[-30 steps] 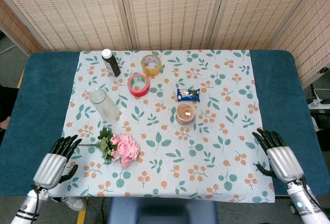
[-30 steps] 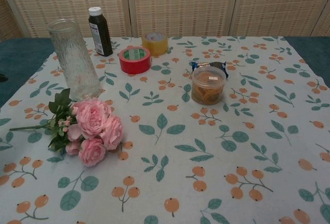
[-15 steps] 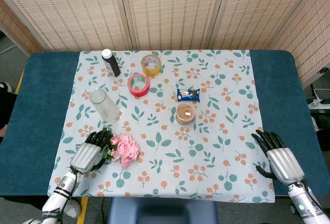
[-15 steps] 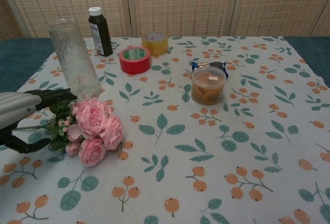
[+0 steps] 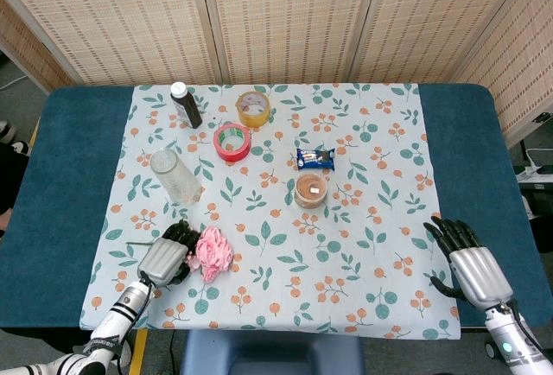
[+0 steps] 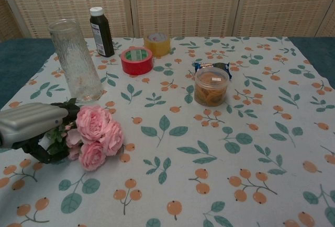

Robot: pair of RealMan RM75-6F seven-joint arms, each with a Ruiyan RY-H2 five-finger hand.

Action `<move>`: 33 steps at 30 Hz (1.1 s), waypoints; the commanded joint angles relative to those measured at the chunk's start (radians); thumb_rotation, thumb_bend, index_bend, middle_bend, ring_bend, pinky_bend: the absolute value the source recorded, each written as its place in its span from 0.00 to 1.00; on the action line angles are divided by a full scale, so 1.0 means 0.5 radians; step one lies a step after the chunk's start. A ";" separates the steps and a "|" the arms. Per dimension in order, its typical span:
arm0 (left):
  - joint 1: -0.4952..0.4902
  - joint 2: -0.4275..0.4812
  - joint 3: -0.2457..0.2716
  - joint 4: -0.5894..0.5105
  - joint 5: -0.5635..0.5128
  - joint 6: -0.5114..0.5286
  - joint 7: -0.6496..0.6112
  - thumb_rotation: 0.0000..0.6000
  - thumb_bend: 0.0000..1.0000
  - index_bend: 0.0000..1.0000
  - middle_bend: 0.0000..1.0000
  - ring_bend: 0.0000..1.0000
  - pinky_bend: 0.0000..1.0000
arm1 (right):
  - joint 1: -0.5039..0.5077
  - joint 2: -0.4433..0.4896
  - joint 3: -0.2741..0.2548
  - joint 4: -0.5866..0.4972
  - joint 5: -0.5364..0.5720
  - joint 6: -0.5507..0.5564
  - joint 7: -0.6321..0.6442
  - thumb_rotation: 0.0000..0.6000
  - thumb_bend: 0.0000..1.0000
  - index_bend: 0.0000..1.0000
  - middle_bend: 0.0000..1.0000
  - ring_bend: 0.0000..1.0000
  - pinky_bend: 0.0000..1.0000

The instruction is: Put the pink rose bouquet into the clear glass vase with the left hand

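step: grasp; left hand (image 6: 30, 125) closes around pink rose bouquet (image 6: 94, 135) lying just before the clear glass vase (image 6: 76, 59); next, lift and upend stems into vase mouth.

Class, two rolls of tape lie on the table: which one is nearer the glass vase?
The red roll of tape. It lies closer to the glass vase than the yellow roll, which sits further back beside the dark bottle.

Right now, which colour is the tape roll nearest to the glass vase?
Red, with a green inner ring: the tape roll shows best in the chest view.
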 commanded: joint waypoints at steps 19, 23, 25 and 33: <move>0.234 0.053 0.019 -0.072 0.750 0.961 -1.039 1.00 0.53 0.68 0.76 0.46 0.22 | -0.004 0.010 0.000 0.003 -0.003 0.007 0.025 1.00 0.18 0.00 0.00 0.00 0.00; 0.272 0.115 -0.118 -0.184 0.822 1.217 -1.590 1.00 0.53 0.68 0.76 0.46 0.21 | 0.000 0.010 -0.006 0.002 -0.008 -0.005 0.030 1.00 0.18 0.00 0.00 0.00 0.00; 0.262 0.175 -0.241 -0.268 0.759 1.268 -1.856 1.00 0.53 0.68 0.76 0.46 0.21 | 0.002 0.011 -0.007 0.002 -0.010 -0.010 0.033 1.00 0.18 0.00 0.00 0.00 0.00; 0.039 0.229 -0.896 -0.275 0.262 1.186 -2.470 1.00 0.53 0.68 0.76 0.46 0.21 | 0.002 0.009 -0.002 0.002 0.009 -0.015 0.026 1.00 0.18 0.00 0.00 0.00 0.00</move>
